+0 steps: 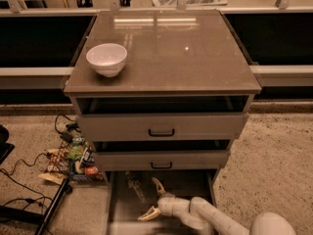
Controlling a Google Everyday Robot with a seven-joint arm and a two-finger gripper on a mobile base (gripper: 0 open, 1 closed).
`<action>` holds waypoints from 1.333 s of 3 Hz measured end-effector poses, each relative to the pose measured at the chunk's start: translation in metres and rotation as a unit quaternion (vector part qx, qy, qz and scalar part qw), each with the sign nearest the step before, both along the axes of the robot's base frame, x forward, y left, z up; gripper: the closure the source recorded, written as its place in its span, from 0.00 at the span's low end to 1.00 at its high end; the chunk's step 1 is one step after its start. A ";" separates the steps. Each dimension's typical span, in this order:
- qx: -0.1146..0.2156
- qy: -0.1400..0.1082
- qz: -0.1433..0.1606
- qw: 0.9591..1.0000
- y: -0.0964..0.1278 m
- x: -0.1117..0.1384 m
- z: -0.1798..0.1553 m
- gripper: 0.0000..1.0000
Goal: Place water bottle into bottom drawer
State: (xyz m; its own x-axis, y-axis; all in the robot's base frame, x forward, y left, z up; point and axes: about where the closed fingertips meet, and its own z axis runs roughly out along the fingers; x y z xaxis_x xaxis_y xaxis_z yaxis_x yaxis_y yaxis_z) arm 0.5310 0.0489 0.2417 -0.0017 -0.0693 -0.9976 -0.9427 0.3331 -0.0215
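The bottom drawer (120, 213) is pulled out below the two upper drawers. The water bottle (135, 187) lies on its side on the drawer's grey floor, towards the back left, dim in the shadow. My gripper (149, 199) is inside the drawer just right of the bottle, with its fingers spread wide: one fingertip (157, 183) points back, the other points to the front. The bottle lies beside the gripper, apart from the fingers. My white arm (210, 217) reaches in from the lower right.
A white bowl (106, 58) stands on the cabinet top (186, 53) at the left. The top drawer (161, 126) and middle drawer (161, 159) are slightly open. Snack packets and cables (71, 160) lie on the floor left of the cabinet.
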 end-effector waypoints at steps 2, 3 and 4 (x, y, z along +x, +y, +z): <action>-0.031 0.009 0.007 0.999 -0.026 -0.010 0.000 0.00; -0.081 0.021 0.004 0.997 -0.068 -0.031 0.007 0.00; -0.164 0.039 -0.018 0.985 -0.131 -0.056 0.020 0.00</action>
State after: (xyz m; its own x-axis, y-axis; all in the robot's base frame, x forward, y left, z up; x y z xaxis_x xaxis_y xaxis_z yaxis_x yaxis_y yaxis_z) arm 0.4751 -0.0824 0.2617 -0.0855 -0.3871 -0.9181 -0.9333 0.3537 -0.0622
